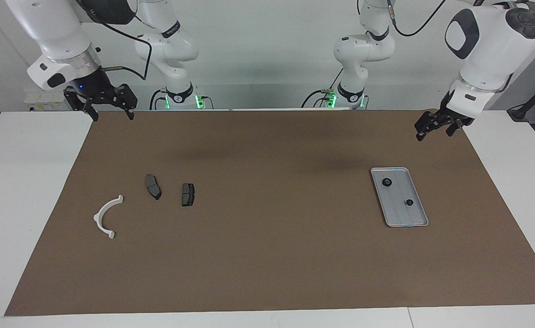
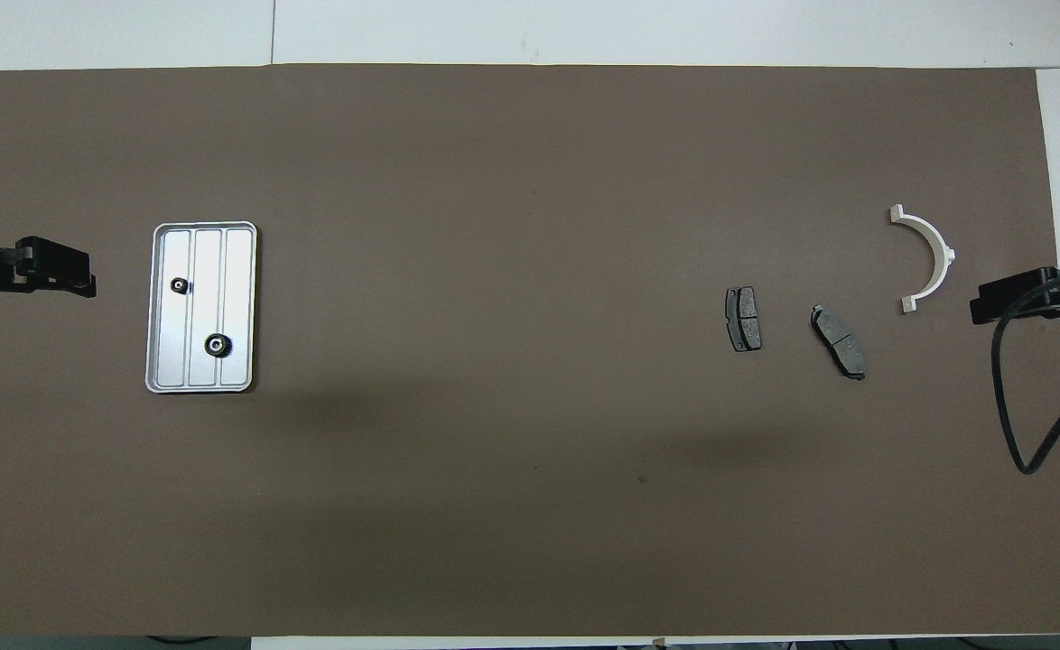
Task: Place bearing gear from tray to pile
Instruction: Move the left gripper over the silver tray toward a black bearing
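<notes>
The silver tray (image 1: 404, 215) (image 2: 169, 361) lies on the brown mat toward the left arm's end of the table. Two small black bearing gears sit in it: the larger gear (image 1: 387, 182) (image 2: 216, 344) nearer the robots, the smaller gear (image 1: 409, 202) (image 2: 180, 286) farther out. The pile lies toward the right arm's end: a white half-ring (image 1: 107, 216) (image 2: 927, 257) and two dark plates (image 1: 153, 186) (image 2: 839, 341), (image 1: 187, 194) (image 2: 744, 318). My left gripper (image 1: 434, 132) (image 2: 83, 278) hangs open and empty over the mat's edge beside the tray. My right gripper (image 1: 111, 114) (image 2: 981, 305) hangs open and empty over the mat's other end.
The brown mat (image 1: 267, 255) covers most of the white table (image 1: 26, 191). A black cable (image 2: 1022, 424) loops down from the right arm over the mat's end. Both arm bases stand at the robots' edge of the table.
</notes>
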Robot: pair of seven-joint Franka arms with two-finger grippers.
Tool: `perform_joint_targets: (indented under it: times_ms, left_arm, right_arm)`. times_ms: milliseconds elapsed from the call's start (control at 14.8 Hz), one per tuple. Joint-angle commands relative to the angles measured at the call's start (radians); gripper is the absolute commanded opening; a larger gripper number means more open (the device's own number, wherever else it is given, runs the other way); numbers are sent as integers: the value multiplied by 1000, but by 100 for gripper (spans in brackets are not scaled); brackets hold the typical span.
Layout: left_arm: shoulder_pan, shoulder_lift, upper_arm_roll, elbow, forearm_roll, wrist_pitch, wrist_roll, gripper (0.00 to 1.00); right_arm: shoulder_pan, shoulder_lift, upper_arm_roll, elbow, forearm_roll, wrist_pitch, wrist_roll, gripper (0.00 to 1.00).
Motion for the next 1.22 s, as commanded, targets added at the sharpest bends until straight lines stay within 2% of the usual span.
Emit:
perform_joint_targets:
  times_ms: [0,473,743,1013,1148]
  left_arm:
    - [6,6,-4,17,22,-13,14,100]
    - [6,9,-3,16,22,-5,5,100]
    - [12,-17,14,-20,20,3,-26,100]
    - [13,-78,14,-191,22,145,-32,100]
    - [13,-73,14,-239,20,185,-35,100]
  right_arm:
    - [-9,-24,7,-30,-14,28,20,100]
    - [-9,-24,7,-30,-14,28,20,100]
    - [-9,-24,8,-30,-14,31,20,100]
    - [-9,-24,8,-30,-14,32,19,100]
    - [-9,-24,8,-30,-14,32,19,100]
